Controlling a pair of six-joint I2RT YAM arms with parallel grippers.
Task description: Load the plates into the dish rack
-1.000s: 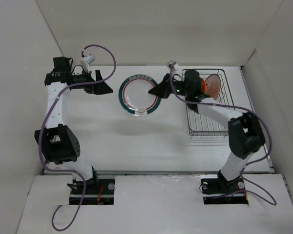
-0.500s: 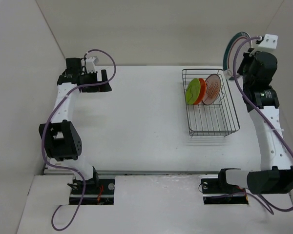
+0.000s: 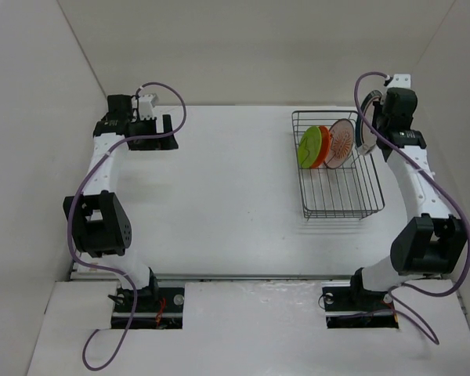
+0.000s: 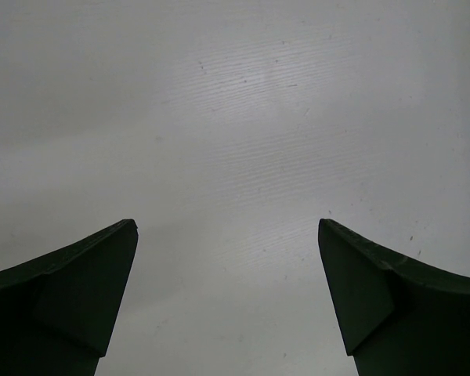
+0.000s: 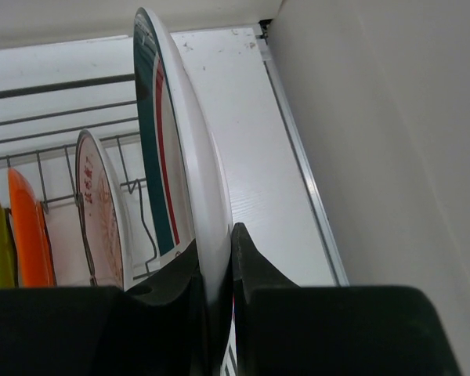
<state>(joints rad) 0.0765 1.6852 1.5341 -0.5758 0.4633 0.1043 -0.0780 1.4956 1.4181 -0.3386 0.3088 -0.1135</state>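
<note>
On my feed the right gripper (image 5: 215, 262) is clamped on the lower rim of the white plate with the green-and-red ringed rim (image 5: 168, 157), one finger on each face. It holds that plate upright on edge. In the overhead view the plate sits at the far right side of the dish rack (image 3: 341, 213), though I cannot tell whether it is inside the rack's wire wall or just outside it. Three plates stand on edge in the far end of the rack, close together. From left to right they are the lime-green plate (image 3: 307, 148), the orange plate (image 3: 322, 147) and the sunburst plate (image 3: 341, 143). The held plate is just to the right of the sunburst one. My left gripper (image 4: 225, 229) hangs over the bare white table (image 3: 219, 204) at the far left, its jaws spread wide with nothing between them
</note>
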